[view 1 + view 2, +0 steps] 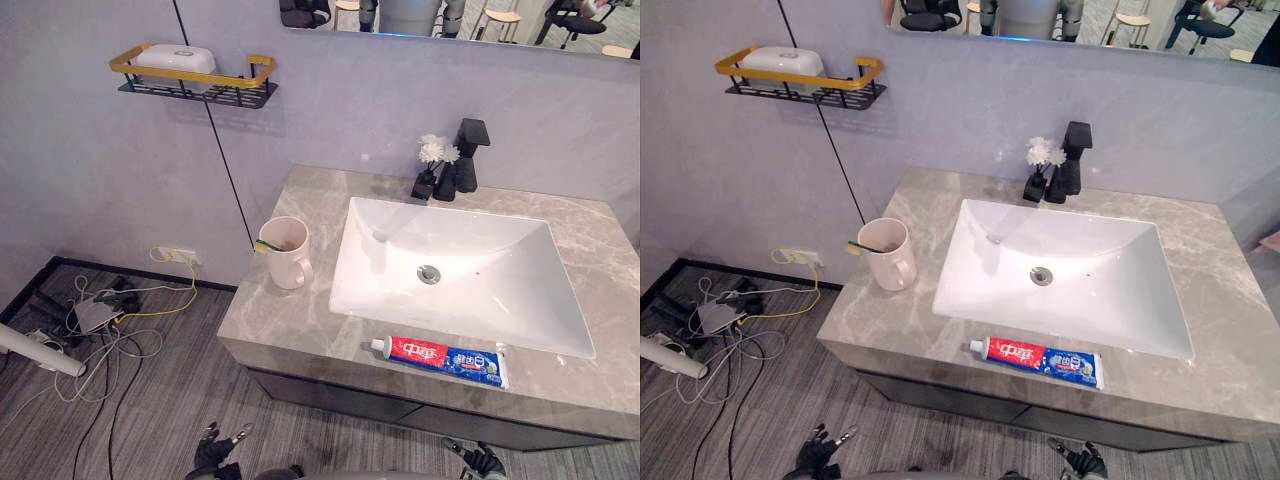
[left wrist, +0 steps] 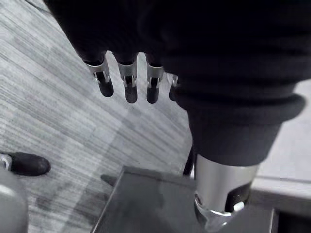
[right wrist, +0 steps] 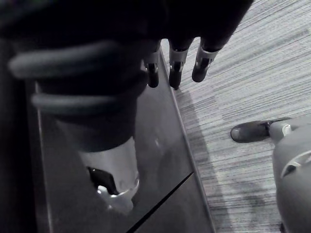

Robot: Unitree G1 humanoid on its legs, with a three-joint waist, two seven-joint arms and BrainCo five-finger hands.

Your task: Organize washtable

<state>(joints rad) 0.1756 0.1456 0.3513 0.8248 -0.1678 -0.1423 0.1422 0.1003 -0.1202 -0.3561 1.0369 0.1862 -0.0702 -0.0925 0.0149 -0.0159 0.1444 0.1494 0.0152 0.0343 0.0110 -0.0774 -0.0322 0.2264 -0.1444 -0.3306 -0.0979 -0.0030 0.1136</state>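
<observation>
A grey stone washtable point(image 1: 290, 322) holds a white sink point(image 1: 490, 300). A pale mug point(image 1: 288, 255) stands on the counter to the left of the sink, with a toothbrush point(image 1: 265, 245) lying in it. A red and blue toothpaste tube point(image 1: 438, 361) lies flat along the counter's front edge, below the sink. My left hand point(image 2: 129, 80) hangs low in front of the cabinet, fingers straight and holding nothing. My right hand point(image 3: 176, 65) hangs the same way on the other side, also with nothing in it. Both hands point(image 1: 215, 452) sit well below counter height.
A black faucet point(image 1: 467, 155) and a small black vase of white flowers point(image 1: 430, 165) stand behind the sink. A yellow-rimmed wall shelf point(image 1: 195, 85) up left carries a white box point(image 1: 175, 60). Cables and a power strip point(image 1: 95, 318) lie on the floor to the left.
</observation>
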